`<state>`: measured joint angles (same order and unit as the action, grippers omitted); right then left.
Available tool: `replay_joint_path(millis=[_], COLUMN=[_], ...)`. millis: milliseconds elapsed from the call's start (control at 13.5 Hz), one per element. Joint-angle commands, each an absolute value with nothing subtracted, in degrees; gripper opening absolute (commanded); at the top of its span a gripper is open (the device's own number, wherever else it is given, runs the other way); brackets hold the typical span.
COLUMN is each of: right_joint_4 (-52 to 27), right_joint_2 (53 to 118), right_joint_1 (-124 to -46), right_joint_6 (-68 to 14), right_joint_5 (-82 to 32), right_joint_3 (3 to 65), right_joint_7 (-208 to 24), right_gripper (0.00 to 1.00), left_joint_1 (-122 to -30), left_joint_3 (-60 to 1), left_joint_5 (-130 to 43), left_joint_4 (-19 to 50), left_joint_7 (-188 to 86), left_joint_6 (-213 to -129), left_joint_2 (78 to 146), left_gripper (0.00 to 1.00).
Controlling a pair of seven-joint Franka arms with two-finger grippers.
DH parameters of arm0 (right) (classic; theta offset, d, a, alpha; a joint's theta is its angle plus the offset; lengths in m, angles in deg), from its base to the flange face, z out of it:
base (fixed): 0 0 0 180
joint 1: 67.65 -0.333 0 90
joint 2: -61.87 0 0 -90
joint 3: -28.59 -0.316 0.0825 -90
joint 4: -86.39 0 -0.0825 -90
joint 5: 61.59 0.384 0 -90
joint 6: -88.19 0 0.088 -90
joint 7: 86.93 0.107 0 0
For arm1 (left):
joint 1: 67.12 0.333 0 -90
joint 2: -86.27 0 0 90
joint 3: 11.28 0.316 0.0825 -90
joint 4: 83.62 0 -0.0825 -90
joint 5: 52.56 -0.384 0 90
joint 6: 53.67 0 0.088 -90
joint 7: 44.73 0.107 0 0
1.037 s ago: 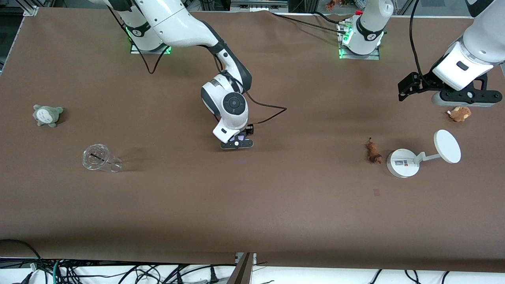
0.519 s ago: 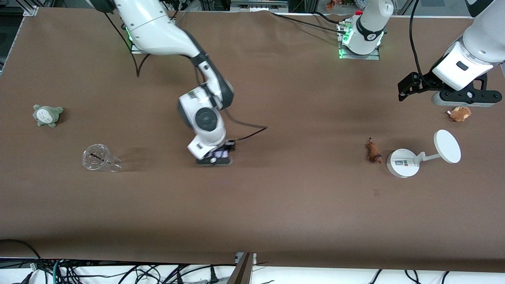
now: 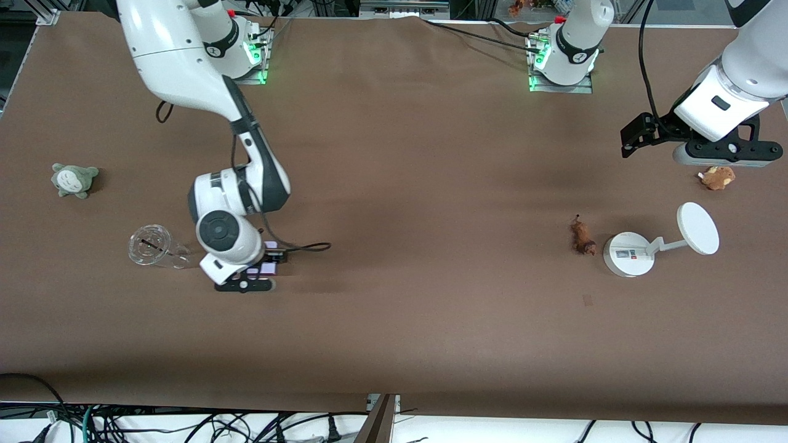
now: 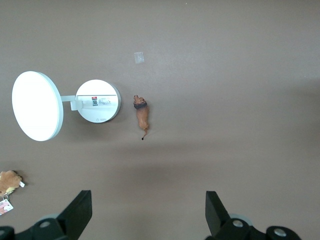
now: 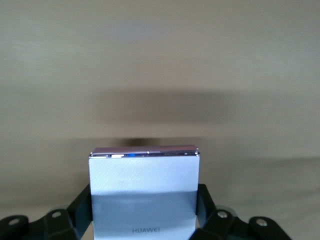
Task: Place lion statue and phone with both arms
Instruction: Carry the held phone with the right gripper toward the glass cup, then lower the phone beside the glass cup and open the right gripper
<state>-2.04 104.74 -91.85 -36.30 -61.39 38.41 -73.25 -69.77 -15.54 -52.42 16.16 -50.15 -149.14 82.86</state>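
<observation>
My right gripper point(image 3: 246, 284) is shut on the phone point(image 3: 266, 268), a pale lavender-white slab with a purple edge, low over the table beside the clear cup point(image 3: 155, 247). In the right wrist view the phone point(image 5: 144, 192) fills the space between my fingers point(image 5: 82, 202). The lion statue point(image 3: 582, 236), small and orange-brown with a darker end, lies on the table beside the white stand point(image 3: 629, 253). It also shows in the left wrist view point(image 4: 142, 113). My left gripper point(image 3: 726, 152) is open and empty, up in the air over the brown plush point(image 3: 717, 177), waiting.
The white stand's disc point(image 3: 697, 228) sticks out toward the left arm's end. A grey-green plush point(image 3: 74, 179) lies near the right arm's end. A cable point(image 3: 301, 247) trails from my right wrist.
My right gripper has carried the phone from the table's middle toward the right arm's end and nearer the front camera, to beside the clear cup. The left arm has not moved.
</observation>
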Motion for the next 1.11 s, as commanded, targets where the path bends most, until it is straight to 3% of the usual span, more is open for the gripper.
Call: replay_joint_path(millis=[0, 1037], right_joint_4=[-4.0, -4.8], right_joint_2=[103.4, 104.1], right_joint_1=[-90.1, -85.5], right_joint_6=[-33.9, -33.7], right_joint_5=[-60.5, -60.6], right_joint_3=[38.1, 39.3], right_joint_7=[-79.3, -84.0], right_gripper=[0.51, 0.51], left_joint_1=[-70.3, -70.3], left_joint_3=[-15.2, -15.1], left_joint_5=[-53.4, -53.4], left_joint_4=[16.7, 16.7], left_joint_7=[-49.5, -49.5], left_joint_6=[-149.1, -148.8], left_joint_2=[82.3, 82.6], left_gripper=[1.0, 1.0])
